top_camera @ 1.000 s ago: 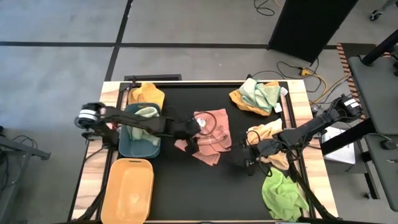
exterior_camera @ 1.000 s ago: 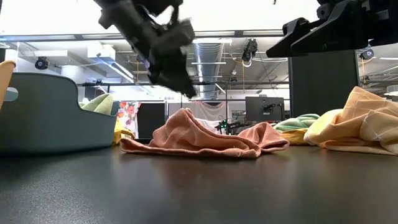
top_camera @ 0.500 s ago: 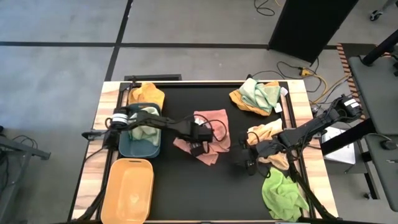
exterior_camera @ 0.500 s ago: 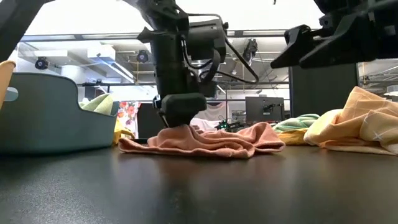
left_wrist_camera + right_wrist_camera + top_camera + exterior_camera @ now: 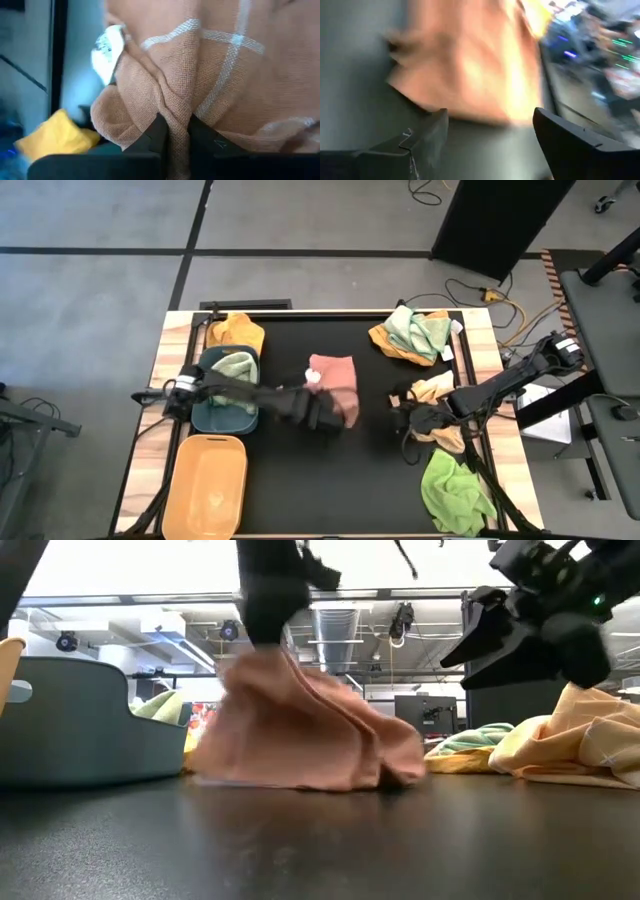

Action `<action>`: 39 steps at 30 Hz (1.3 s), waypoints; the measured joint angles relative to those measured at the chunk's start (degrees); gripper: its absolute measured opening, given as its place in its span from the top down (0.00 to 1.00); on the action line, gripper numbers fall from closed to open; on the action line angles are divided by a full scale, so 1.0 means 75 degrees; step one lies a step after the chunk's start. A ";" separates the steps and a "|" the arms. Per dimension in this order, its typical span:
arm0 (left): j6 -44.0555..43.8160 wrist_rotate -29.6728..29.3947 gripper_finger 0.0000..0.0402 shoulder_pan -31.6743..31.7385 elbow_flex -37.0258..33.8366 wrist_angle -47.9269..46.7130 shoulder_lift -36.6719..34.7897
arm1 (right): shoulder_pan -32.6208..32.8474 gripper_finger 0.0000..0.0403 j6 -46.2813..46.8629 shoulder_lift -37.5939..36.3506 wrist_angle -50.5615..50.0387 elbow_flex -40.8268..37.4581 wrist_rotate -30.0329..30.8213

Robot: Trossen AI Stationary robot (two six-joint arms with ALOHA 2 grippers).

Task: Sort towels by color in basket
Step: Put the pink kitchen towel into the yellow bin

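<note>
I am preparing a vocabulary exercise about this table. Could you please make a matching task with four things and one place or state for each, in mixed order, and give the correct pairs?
Things:
1. salmon towel
2. lime green towel
3. orange basket
4. right gripper

Places or states:
A. open, beside the peach towel
B. pinched by the left gripper, partly lifted
C. lying flat near the table's right front corner
D. in front of the teal basket, nothing visible inside

Pairs: 1-B, 2-C, 3-D, 4-A

Two baskets: one teal point(image 5: 215, 416), one orange point(image 5: 208, 488). Two grippers: left point(image 5: 322, 412), right point(image 5: 405, 423). Towels lie in six separate spots.
</note>
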 joint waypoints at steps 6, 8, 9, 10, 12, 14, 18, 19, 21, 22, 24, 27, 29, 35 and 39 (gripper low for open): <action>-0.1196 0.0186 0.94 -0.1600 0.1769 -0.0726 -0.0693 | -0.0237 0.33 -0.0008 -0.0134 -0.0036 -0.0003 0.0548; -0.1924 0.0137 0.94 -0.2155 0.2210 -0.0810 -0.0890 | -0.0322 0.33 -0.0052 -0.0134 -0.0013 -0.0003 0.0545; -0.2392 0.0059 0.94 -0.2472 0.2359 -0.0805 -0.0968 | -0.0371 0.33 -0.0070 -0.0134 0.0001 -0.0003 0.0537; -0.2754 0.0059 0.94 -0.2782 0.2417 -0.0790 -0.1076 | -0.0401 0.34 -0.0099 -0.0136 0.0021 -0.0003 0.0522; -0.3615 0.0057 0.94 -0.3390 0.2506 -0.0824 -0.1314 | -0.0488 0.34 -0.0158 -0.0137 0.0061 -0.0003 0.0371; -0.4675 0.0033 0.94 -0.4001 0.2515 -0.0798 -0.1619 | -0.0544 0.35 -0.0227 -0.0137 0.0165 -0.0003 0.0262; -0.6780 -0.0176 0.94 -0.5003 0.2008 -0.0812 -0.2143 | -0.0653 0.36 -0.0427 -0.0140 0.0285 -0.0006 -0.0168; -0.7227 -0.0237 0.94 -0.5224 0.1805 -0.0810 -0.2273 | -0.0673 0.36 -0.0456 -0.0140 0.0384 -0.0009 -0.0250; -0.8027 -0.0550 0.94 -0.5619 0.1370 -0.0813 -0.2613 | -0.0717 0.37 -0.0508 -0.0140 0.0616 -0.0009 -0.0366; -0.8277 -0.0688 0.94 -0.5818 0.1142 -0.0809 -0.2828 | -0.0723 0.37 -0.0542 -0.0140 0.0692 -0.0009 -0.0445; -0.8627 -0.1086 0.94 -0.6189 0.0701 -0.0836 -0.3248 | -0.0723 0.38 -0.0666 -0.0140 0.0865 -0.0009 -0.0479; -0.8728 -0.2174 0.94 -0.6665 0.0148 -0.0824 -0.3802 | -0.0723 0.37 -0.0930 -0.0140 0.1083 -0.0009 -0.0483; -0.8413 -0.3030 0.94 -0.6978 -0.0110 -0.0824 -0.4228 | -0.0723 0.37 -0.1159 -0.0140 0.1247 -0.0009 -0.0483; -0.6217 -0.4628 0.94 -0.7726 -0.0365 -0.0786 -0.5128 | -0.0723 0.35 -0.1839 -0.0140 0.2153 -0.0009 -0.0458; -0.4588 -0.4531 0.94 -0.8053 -0.0212 -0.0161 -0.5392 | -0.0835 0.34 -0.2188 -0.0140 0.2863 -0.0009 -0.0414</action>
